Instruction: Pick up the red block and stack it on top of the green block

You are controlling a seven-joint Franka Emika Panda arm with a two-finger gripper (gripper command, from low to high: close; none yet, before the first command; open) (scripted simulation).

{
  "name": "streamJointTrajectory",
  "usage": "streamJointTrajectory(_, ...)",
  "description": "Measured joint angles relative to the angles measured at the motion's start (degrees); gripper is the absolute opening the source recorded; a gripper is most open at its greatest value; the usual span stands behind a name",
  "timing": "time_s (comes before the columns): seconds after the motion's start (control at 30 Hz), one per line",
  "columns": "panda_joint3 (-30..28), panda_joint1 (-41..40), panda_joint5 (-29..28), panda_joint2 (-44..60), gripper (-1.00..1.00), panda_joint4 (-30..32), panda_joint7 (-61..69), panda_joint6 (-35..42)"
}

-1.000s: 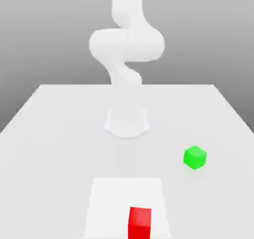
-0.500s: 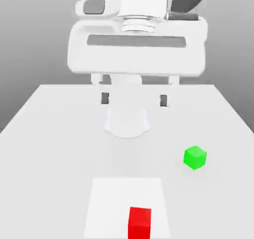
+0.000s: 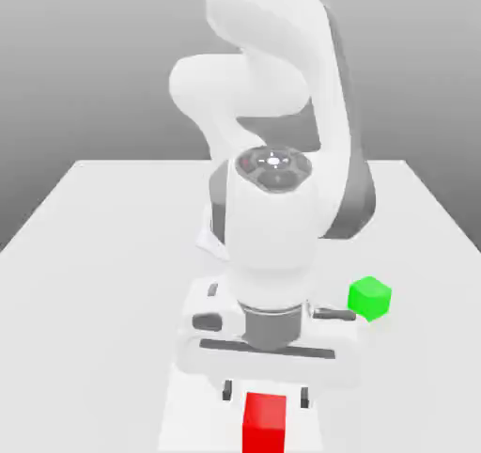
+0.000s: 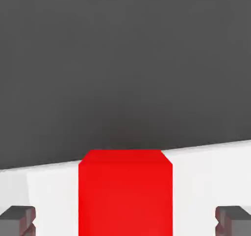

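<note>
A white two-finger robot pincer with dark fingertips (image 3: 266, 395) points downward, its two fingers spread wide apart and nothing gripped between them. Directly in line with the gap, in the hand view, is the bright red, smooth-faced cube-shaped block (image 4: 125, 196), with white space between it and each finger. The block appears upright and just below or beside the fingertips; whether they already reach down past its top cannot be told. Beneath the block lies a flat, pale square patch (image 3: 193, 423).

Outward from the pincer, towards the exterior view's right and farther back near the robot's base, a bright green cube-shaped block (image 3: 369, 298) sits on the broad, light grey table (image 3: 75, 301), well apart from the red one, its top bare.

The task looks to be at its approach stage, with the pincer roughly lined up over the red block. Neither the pick nor the stack is done. Left to do: settle around the red block, close, lift, carry it across to the green block, set it on top and let go.
</note>
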State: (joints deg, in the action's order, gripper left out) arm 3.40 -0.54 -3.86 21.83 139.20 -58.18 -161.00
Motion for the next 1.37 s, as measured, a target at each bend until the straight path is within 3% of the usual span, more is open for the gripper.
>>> streamJointTrajectory(0.23, 0.0, 0.0, -0.1, 0.4, -1.0, -0.1, -0.1, -0.4)
streamJointTrajectory(0.4, 1.4, -0.5, 1.7, -8.4, -1.0, 1.7, 1.5, 6.8)
streamJointTrajectory(0.6, 10.2, 7.5, 8.8, -20.2, -1.0, 11.4, 14.0, 8.5)
streamJointTrajectory(0.93, 15.5, 27.2, 17.7, -38.7, -1.0, 29.4, 34.1, 9.0)
streamJointTrajectory(1.03, 16.9, 29.2, 17.1, -39.0, -1.0, 32.2, 36.0, 6.5)
streamJointTrajectory(1.27, 19.4, 25.0, 9.2, -26.4, -1.0, 32.3, 31.0, -6.1)
streamJointTrajectory(1.3, 19.2, 24.5, 7.4, -24.5, 1.0, 32.3, 29.8, -8.0)
streamJointTrajectory(1.37, 19.2, 24.5, 7.4, -24.5, 1.0, 32.3, 29.8, -8.0)
